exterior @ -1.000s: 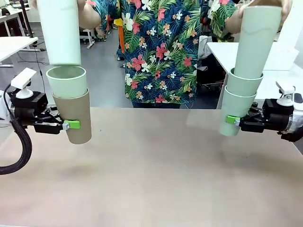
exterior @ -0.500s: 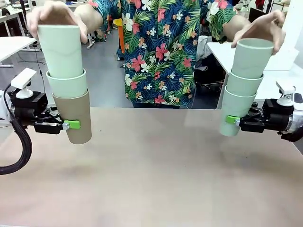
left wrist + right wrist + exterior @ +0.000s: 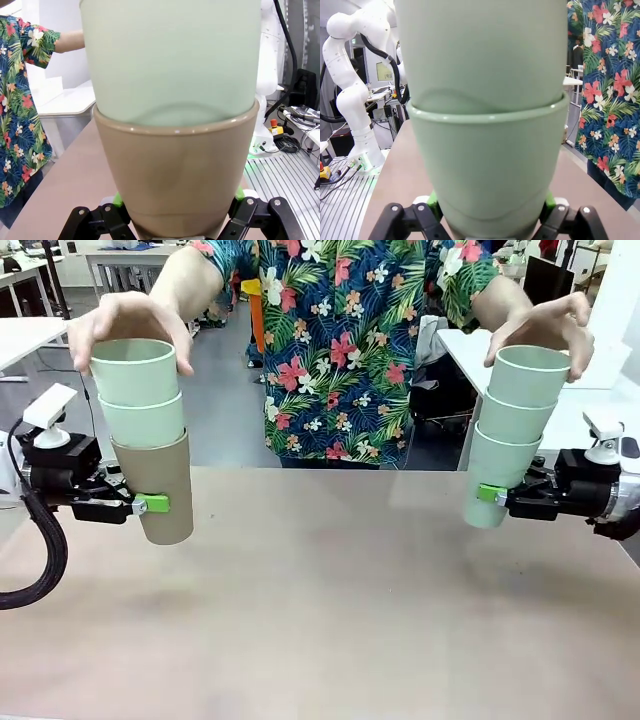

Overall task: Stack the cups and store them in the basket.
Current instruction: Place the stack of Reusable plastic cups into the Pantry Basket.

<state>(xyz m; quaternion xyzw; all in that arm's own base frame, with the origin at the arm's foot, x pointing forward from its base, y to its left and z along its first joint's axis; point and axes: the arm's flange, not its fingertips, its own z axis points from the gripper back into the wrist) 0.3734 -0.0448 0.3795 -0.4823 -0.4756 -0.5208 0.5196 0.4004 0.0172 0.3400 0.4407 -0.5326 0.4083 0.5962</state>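
The left claw point(image 3: 155, 504) is clenched on the tan cup point(image 3: 160, 485), holding it upright above the table point(image 3: 320, 590), and two mint cups are nested in it, the middle one point(image 3: 142, 423) and the top one point(image 3: 133, 370), on whose rim one hand of the person point(image 3: 125, 315) rests. The right claw point(image 3: 485, 494) is clamped low on a mint cup point(image 3: 495, 465) that likewise carries two more, with the person's other hand point(image 3: 545, 325) on the uppermost point(image 3: 528, 375). The step in hand looks to be receiving – the person seats the last cups while the arms act as stands. To do it well, both claws should probably keep a firm, unmoving hold and stay level, since any downward press from the hands loads the bottom cups through the green pads point(image 3: 118, 199), which grip the tapered wall near its base where it could slip. The right stack leans a little, so that arm would do best to wait until the hand lets go before moving – and then to move slowly, as nothing but friction holds the nested cups.
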